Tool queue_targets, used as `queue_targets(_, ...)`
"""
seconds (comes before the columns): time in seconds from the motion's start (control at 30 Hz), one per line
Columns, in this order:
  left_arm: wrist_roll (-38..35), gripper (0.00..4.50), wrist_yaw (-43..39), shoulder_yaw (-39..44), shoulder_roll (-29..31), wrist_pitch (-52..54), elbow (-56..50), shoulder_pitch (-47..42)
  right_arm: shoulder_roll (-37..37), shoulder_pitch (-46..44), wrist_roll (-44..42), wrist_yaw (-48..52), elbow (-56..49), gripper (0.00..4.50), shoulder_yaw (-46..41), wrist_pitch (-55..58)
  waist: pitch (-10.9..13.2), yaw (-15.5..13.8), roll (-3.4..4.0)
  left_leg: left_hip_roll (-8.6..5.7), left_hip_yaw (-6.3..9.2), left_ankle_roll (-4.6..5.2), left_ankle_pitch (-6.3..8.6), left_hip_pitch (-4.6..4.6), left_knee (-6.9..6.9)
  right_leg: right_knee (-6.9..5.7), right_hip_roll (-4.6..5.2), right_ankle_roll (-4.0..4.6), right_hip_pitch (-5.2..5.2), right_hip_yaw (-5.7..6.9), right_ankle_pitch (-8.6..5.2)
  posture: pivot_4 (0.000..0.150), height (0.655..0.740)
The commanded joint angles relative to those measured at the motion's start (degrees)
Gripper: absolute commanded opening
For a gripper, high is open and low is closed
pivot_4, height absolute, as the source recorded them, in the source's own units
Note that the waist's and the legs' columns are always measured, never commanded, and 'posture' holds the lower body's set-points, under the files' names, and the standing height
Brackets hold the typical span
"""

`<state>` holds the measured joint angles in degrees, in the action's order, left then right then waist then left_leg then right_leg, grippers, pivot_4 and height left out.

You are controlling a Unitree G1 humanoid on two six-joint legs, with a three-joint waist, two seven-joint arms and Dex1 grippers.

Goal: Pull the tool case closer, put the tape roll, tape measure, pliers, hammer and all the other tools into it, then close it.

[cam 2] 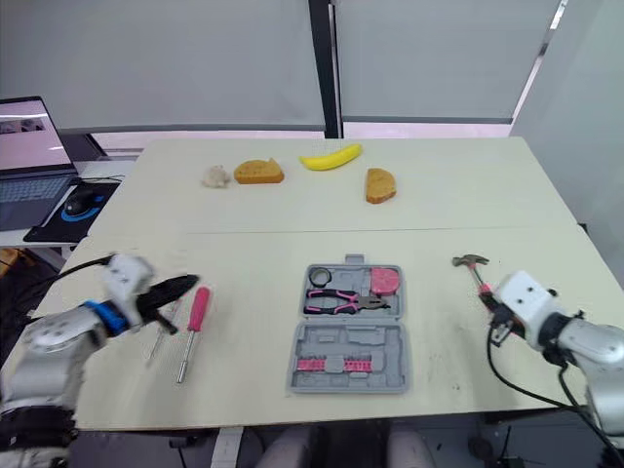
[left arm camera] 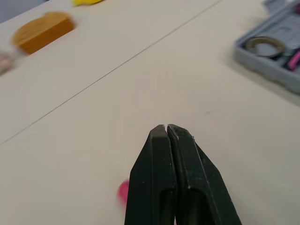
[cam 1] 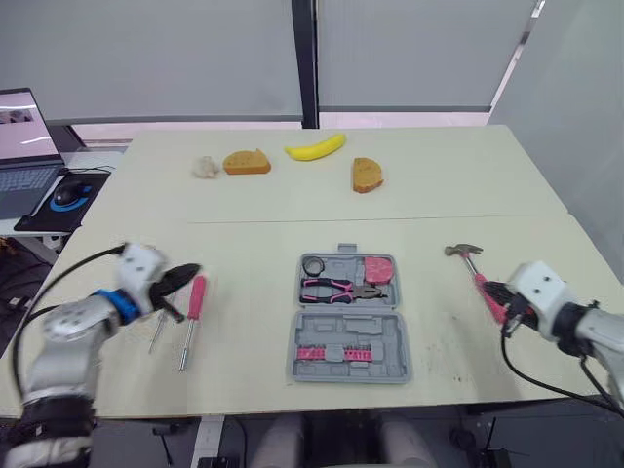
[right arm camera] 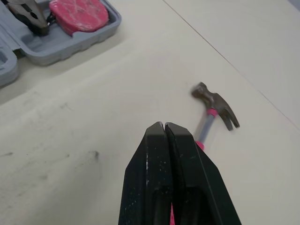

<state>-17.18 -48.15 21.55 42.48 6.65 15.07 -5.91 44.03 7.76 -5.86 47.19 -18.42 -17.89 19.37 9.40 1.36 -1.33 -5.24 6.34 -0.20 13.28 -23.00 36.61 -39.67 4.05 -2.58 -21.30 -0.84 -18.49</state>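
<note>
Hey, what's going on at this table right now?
A robot is packing tools into an open tool case. The pliers, tape roll and tape measure lie inside. The left gripper, shut, hovers by a pink screwdriver; the right gripper, shut, is over the hammer handle.

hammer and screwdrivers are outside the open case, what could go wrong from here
1. The right end effector is shut over the handle of the hammer. Lowered like that, it may shove the hammer away instead of gripping it.
2. The left end effector is also shut, close to the pink screwdriver, whose round handle could roll into the thin tool next to it.
</note>
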Motion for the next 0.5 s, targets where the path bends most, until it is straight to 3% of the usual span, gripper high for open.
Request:
queue_targets(0.03, -3.29, 0.03, 3.15, 8.46, 1.37, 3.14, -1.37, 5.31, 1.60, 4.35, -2.82, 2.67, -4.16, 0.00, -4.72, -2.45, 0.00, -0.05, 0.00, 0.01, 0.00, 0.00, 0.00, 0.04, 0.00, 0.01, 0.00, 0.00, 0.01, 0.02, 0.00, 0.150, 0.7400)
queue_targets(0.07, -3.53, 0.03, 3.23, 9.74, 1.57, 3.40, -1.23, 6.86, 1.86, 5.49, -3.40, 3.27, -4.57, 0.00, -5.50, -2.69, -0.01, -0.06, 0.00, 0.02, -0.01, 0.00, 0.01, 0.11, -0.02, 0.06, 0.01, -0.01, 0.04, 0.02, 0.00, 0.150, 0.7400)
queue_targets(0.17, -4.70, 0.60, 1.22, 14.18, 2.62, 4.59, -1.45, 14.28, 3.15, 9.01, -6.12, 6.30, -5.24, 0.00, -9.33, -2.53, 0.00, -0.17, 0.00, 0.03, -0.01, 0.01, 0.02, 0.11, -0.03, 0.23, 0.02, -0.01, 0.08, 0.04, 0.00, 0.150, 0.7400)
queue_targets(0.5, -6.73, 3.73, -4.91, 18.28, 5.50, 7.61, 0.50, 25.80, 7.70, 15.98, -12.72, 13.57, -1.72, 2.20, -19.08, 3.80, -0.03, -1.77, -0.04, 0.10, -0.11, 0.09, 0.08, 0.08, -0.14, 0.72, 0.14, 0.00, 0.14, 0.09, 0.00, 0.150, 0.7400)
